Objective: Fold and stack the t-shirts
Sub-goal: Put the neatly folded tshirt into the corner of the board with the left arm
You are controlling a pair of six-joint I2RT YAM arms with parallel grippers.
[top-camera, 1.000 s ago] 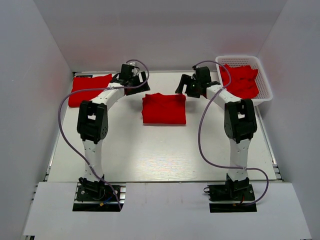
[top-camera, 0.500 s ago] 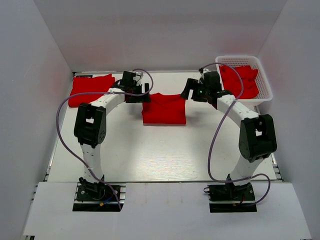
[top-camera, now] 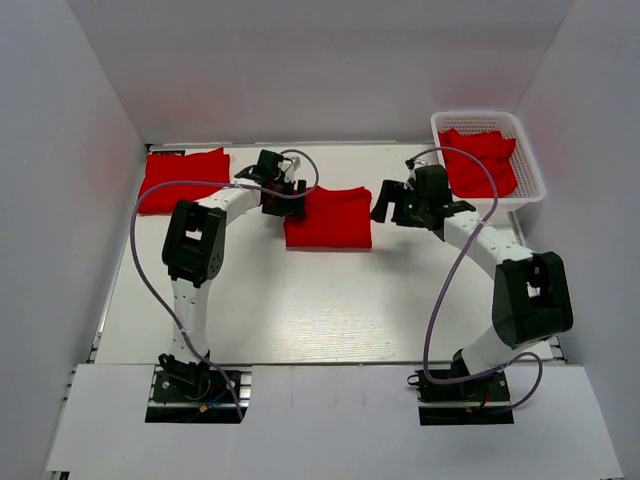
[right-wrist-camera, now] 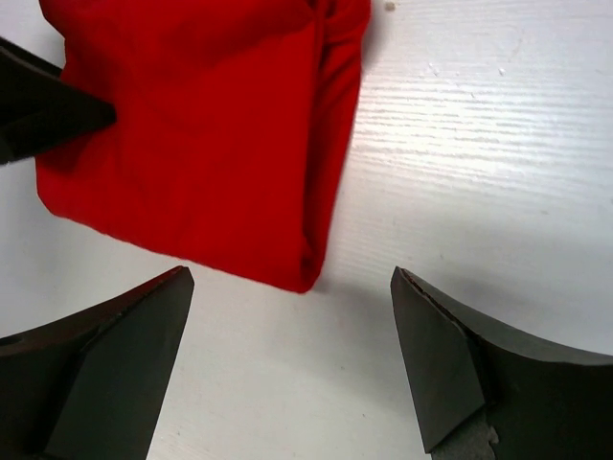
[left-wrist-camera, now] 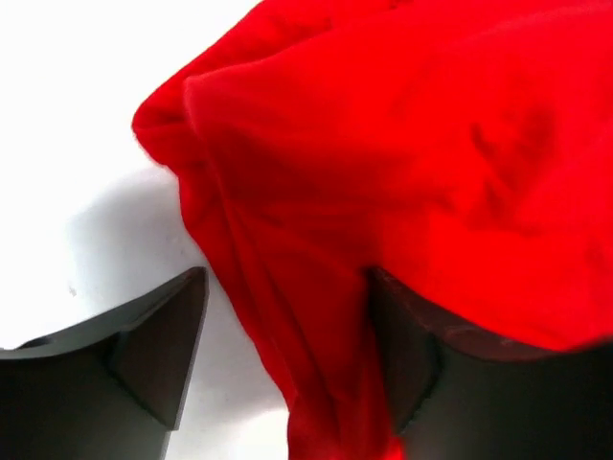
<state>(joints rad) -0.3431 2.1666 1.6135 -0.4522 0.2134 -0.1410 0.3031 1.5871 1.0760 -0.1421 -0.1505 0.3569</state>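
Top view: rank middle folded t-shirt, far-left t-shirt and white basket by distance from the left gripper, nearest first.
1. Middle folded t-shirt: table centre; the left gripper is at its left edge.
2. Far-left t-shirt: back-left corner.
3. White basket: back right, clearly farthest.

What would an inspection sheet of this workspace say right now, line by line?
Surface: white table, bare around the cloth.
Job's things: folded t-shirt at centre; folded red pile far left; loose t-shirts heaped in the mesh basket far right.
Clutter: nothing seen.
Grippers: left gripper open, fingers either side of the folded t-shirt's edge; right gripper open just right of the same shirt, holding nothing.
Cables: purple cables, one looping beside each arm.
Surroundings: white walls on three sides.
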